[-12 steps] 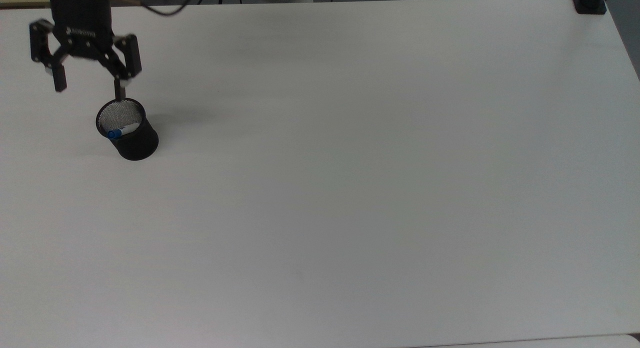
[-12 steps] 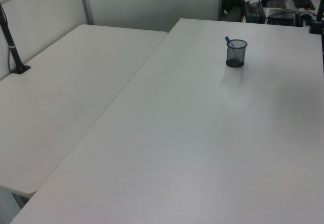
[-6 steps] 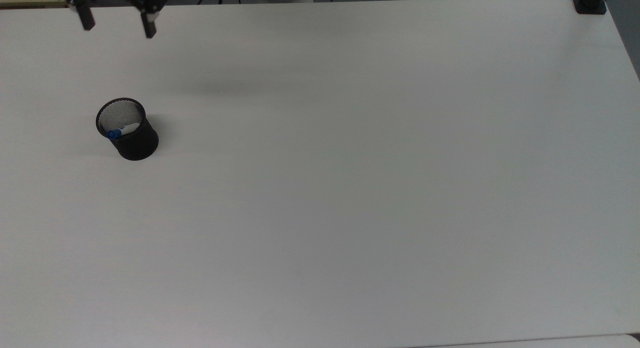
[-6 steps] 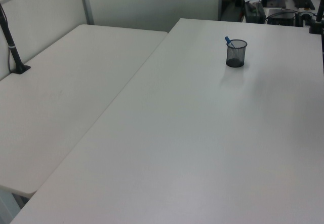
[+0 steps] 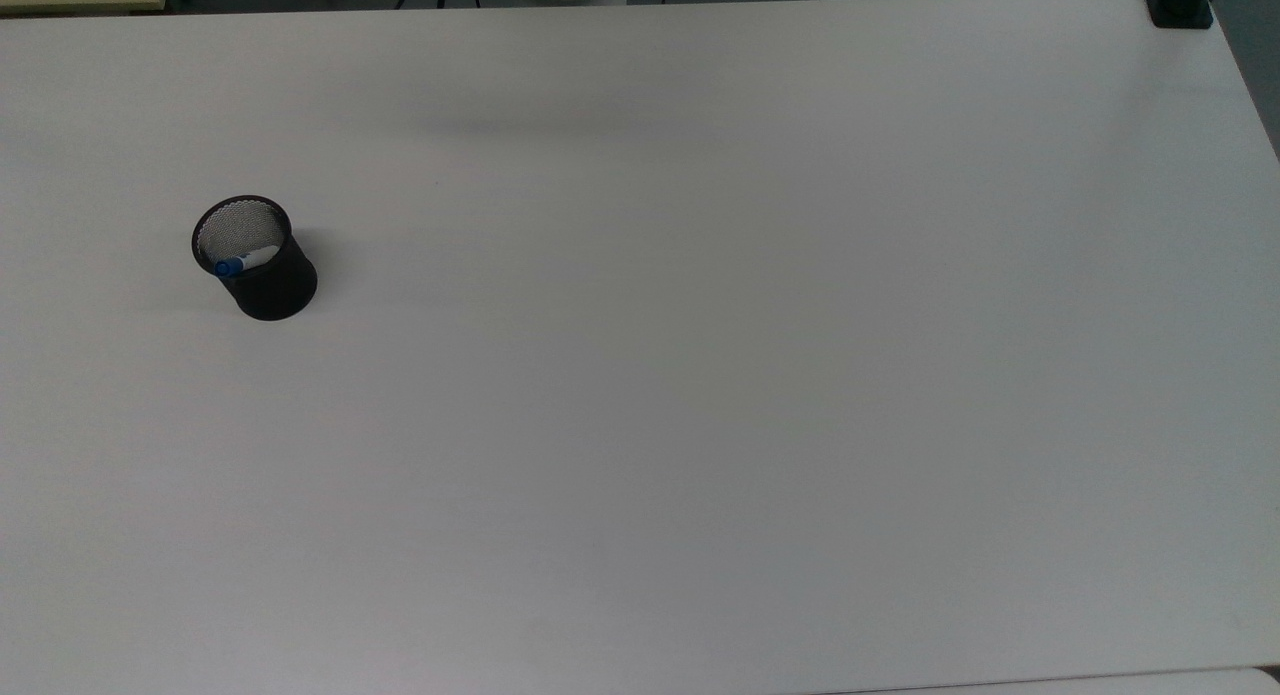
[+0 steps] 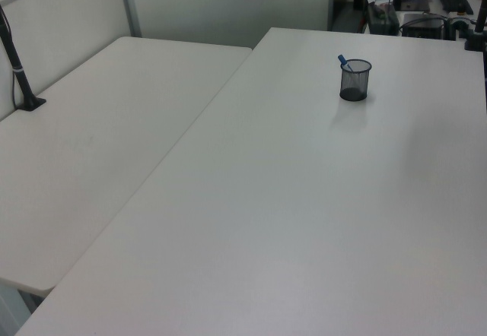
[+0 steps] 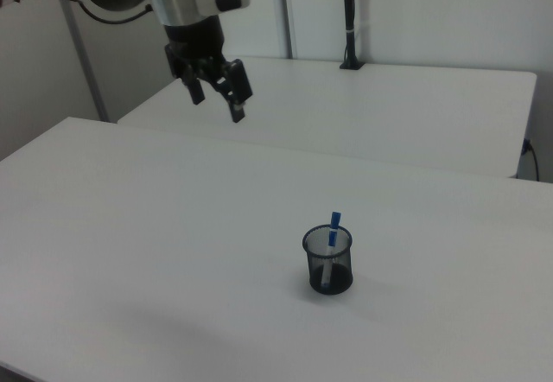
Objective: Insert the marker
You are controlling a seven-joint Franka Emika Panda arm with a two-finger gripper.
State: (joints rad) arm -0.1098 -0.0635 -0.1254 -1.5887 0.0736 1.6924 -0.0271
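The marker [image 5: 243,262] stands inside the black mesh cup [image 5: 262,275], leaning on its rim with the blue cap [image 7: 334,219] poking above the top. In the left view the marker [image 6: 344,62] sticks out of the cup [image 6: 354,80] at the table's far side. My gripper [image 7: 216,99] hangs open and empty high above the table in the right view, well up and to the left of the cup [image 7: 328,265].
The white table [image 5: 700,375] carries nothing but the cup. A second white table [image 6: 91,146] adjoins it on the left view's left. A black post [image 6: 19,70] is clamped to that table. A black clamp [image 5: 1180,5] sits at the top view's upper right corner.
My open gripper has risen from just above the cup and left the top view's upper edge. Marker and cup have not moved.
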